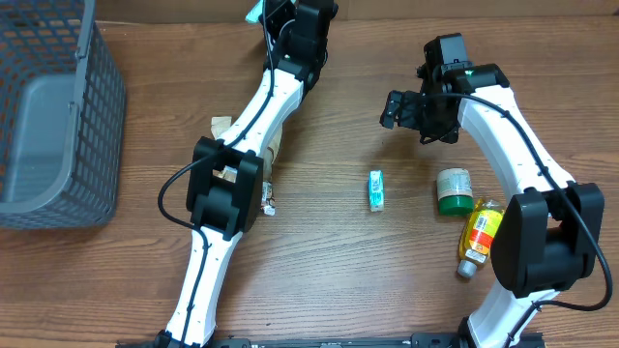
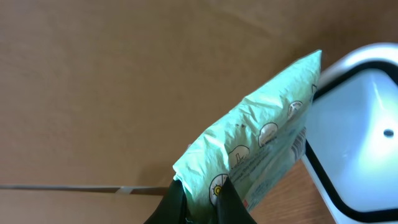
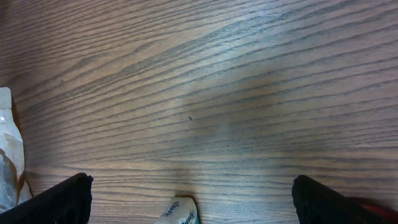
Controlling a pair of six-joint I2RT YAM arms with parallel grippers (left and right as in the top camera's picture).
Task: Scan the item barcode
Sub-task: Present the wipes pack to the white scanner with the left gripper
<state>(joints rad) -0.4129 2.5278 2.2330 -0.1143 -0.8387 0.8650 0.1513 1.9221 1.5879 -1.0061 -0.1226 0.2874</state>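
Item: green pouch (image 2: 261, 149), crinkled, printed with round icons, raised off the worktop (image 1: 338, 271) at its far edge.
Barcode: barcode (image 2: 298, 144) on the pouch's lower right edge, partly in view, on the side nearest the white device.
Left hand: left hand (image 2: 200, 200) clenched on the pouch's lower corner, one dark finger on each face.
White device: white device with a black rim (image 2: 360, 143) just beside the pouch; contact cannot be determined.
Right hand: right hand (image 1: 406, 118) released, jaws wide apart, above bare wood and holding nothing.
Centre of worktop: small green-and-white box (image 1: 375, 190), lying flat.
Right of the box: green-lidded jar (image 1: 453, 190); next to it a yellow bottle (image 1: 479, 237) on its side.
Left edge: grey mesh basket (image 1: 97, 116).
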